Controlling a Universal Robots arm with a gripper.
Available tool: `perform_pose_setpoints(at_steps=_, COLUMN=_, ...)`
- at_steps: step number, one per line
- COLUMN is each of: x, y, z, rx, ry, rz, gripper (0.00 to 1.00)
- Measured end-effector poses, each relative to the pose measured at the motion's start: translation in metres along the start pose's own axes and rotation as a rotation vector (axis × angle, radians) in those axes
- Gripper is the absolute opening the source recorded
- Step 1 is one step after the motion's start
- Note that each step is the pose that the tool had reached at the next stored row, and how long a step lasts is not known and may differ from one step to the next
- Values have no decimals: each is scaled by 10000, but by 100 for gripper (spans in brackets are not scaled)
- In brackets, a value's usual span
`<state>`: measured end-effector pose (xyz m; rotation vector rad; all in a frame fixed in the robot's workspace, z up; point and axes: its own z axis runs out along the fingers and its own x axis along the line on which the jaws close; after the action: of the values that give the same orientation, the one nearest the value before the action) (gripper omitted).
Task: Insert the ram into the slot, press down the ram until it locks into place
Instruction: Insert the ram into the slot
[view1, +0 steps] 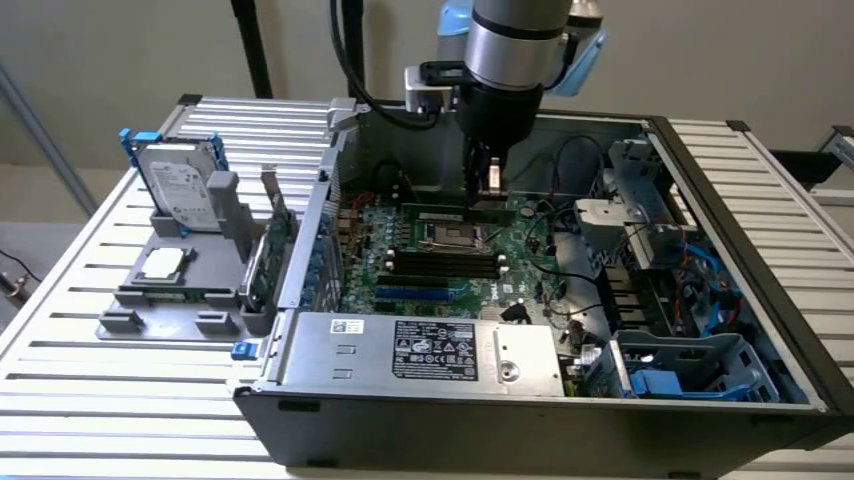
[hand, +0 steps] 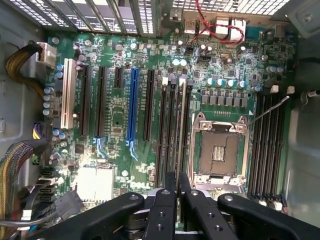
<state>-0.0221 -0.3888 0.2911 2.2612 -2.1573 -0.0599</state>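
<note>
My gripper (view1: 487, 185) reaches down into the open computer case (view1: 534, 420), over the motherboard. In the wrist view its black fingers (hand: 165, 210) are shut on the ram (hand: 181, 130), seen edge-on as a thin pale strip. The ram runs along the bank of black memory slots (hand: 167, 130) beside the square metal CPU socket (hand: 218, 152). In the exterior view the ram (view1: 454, 213) is a green strip just below the gripper, held up over the slots on the near side of the socket (view1: 451, 237). Its lower edge is not yet in a slot.
A second bank of black slots (hand: 267, 145) lies on the other side of the socket. A blue slot (hand: 132, 105) and cable bundles (hand: 20, 165) are nearby. Outside the case stand a hard drive (view1: 180, 185) and an upright green card (view1: 278, 250).
</note>
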Motion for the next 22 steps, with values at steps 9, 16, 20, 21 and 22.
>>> perform_pose_setpoints(at_steps=9, x=16, y=-5, z=163, rx=0, ry=1, rz=1, gripper=13)
perform_pose_setpoints(at_steps=16, x=36, y=-6, z=290, rx=-1, ry=11, rz=1, gripper=13)
perform_pose_setpoints(at_steps=20, x=46, y=3, z=364, rx=-2, ry=24, rz=0, gripper=13)
perform_pose_setpoints(at_steps=21, x=50, y=9, z=382, rx=-2, ry=27, rz=2, gripper=13)
perform_pose_setpoints(at_steps=22, x=52, y=17, z=400, rx=-1, ry=30, rz=3, gripper=13)
